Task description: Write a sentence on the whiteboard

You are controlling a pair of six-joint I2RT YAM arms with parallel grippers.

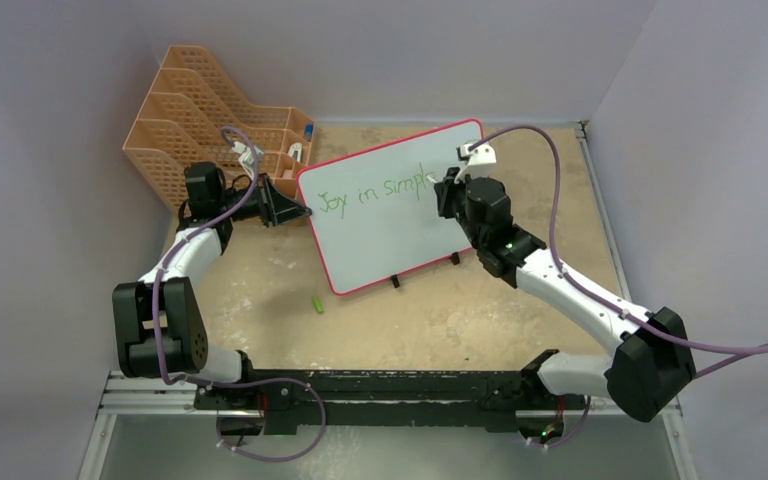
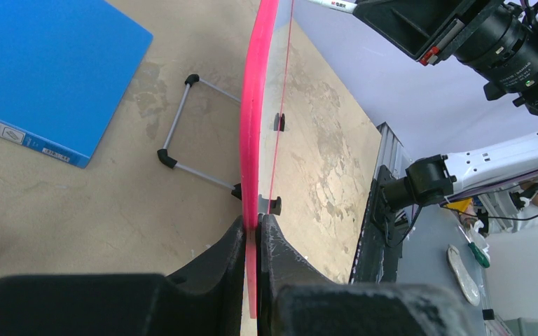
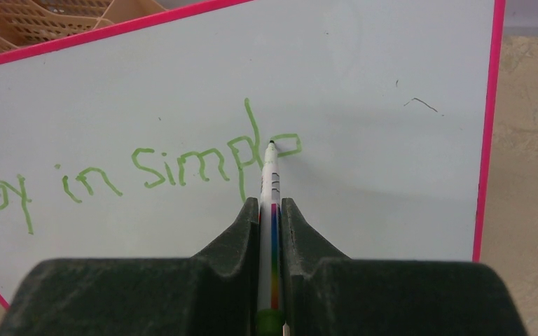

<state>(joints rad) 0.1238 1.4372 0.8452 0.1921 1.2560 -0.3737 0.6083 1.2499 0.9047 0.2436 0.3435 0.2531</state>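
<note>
Green marker strokes of the sentence point(image 1: 373, 193) can be read as "Joy in simpl", with one more letter half formed at the pen tip. They are set along the upper part of the large white whiteboard with a thin pink-red frame point(image 1: 390, 245), which is stood tilted on small black feet at the middle of the table, next to an orange plastic file rack point(image 1: 210, 110).

A slim white marker with a rainbow stripe point(image 3: 271, 175) is pinched between the pressed-together fingers of the right gripper point(image 3: 271, 204), and its tip is touching the board. The board's pink left edge is clamped between the fingers of the left gripper point(image 2: 252, 231).

Several risks are judged likely. If too much pressure is applied through the tip, the marker could be twisted or pushed back in its narrow grip, and the letter would be deformed. The board could also be rocked on its stand if the thin edge were to slip from the left clamp. Ample room is left before the right frame, so the word being written would not have to be dropped to a second line. Wet ink could be smeared if the fingers were dragged across it.
</note>
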